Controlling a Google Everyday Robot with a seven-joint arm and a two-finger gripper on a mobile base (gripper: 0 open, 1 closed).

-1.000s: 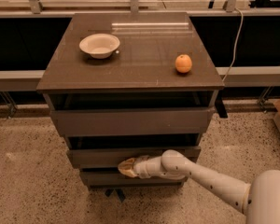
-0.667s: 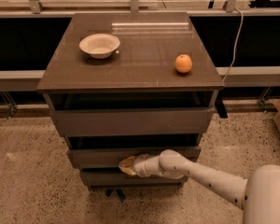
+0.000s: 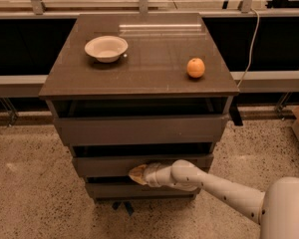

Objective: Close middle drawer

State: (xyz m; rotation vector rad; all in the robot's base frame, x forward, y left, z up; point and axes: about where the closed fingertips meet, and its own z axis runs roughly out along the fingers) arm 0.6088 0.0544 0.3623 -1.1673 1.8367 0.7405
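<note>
**Visitor:** What is furthest left from where you stand?

**Onlooker:** A pale, shallow bowl [image 3: 106,48], upright on the rear left part of the dark tabletop [image 3: 154,78]. Under that top the cabinet's three drawers are stacked. The uppermost drawer [image 3: 139,129] has a dark gap above its front.

**Visitor:** And the middle drawer?

**Onlooker:** The middle drawer [image 3: 99,165] is second in the stack, a wide flat front with no handle. It sits directly below the uppermost one and above the lowest drawer [image 3: 109,190]. A dark strip runs along its upper edge too, and its front stands a little forward of the one beneath (I am looking down from above, so how far out it is I cannot say).

**Visitor:** Where is the gripper?

**Onlooker:** The gripper [image 3: 138,174], tan at its tip, is low down at the middle drawer's front, near the centre of its width and by its lower edge. It appears to touch the panel. It is closed.

**Visitor:** Further right?

**Onlooker:** An orange [image 3: 196,67] rests on the right side of the tabletop, well apart from the bowl. The white arm [image 3: 224,193] reaches in from the lower right corner, above the speckled floor [image 3: 269,148], to the drawer. A pale cable [image 3: 250,39] hangs behind the cabinet's right side.
</note>
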